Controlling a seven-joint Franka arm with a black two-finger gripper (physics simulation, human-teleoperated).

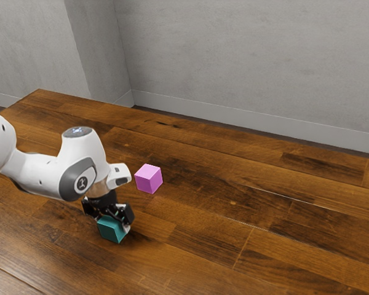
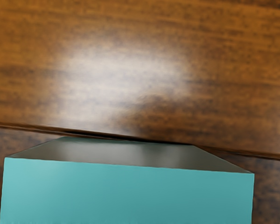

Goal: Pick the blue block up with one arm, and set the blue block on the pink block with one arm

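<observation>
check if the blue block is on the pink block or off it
Off it. The blue block is down under the gripper, apart from the pink block, whose top is bare.

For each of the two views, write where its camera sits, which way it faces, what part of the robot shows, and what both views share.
Exterior view: at the arm's side, raised, looking down across the wood surface toward the wall; shows the arm, the pincer at the blue block, and the pink block.
Wrist view: on the hand, looking down at the blue block just beneath.
Shared: the blue block and the wood surface.
</observation>
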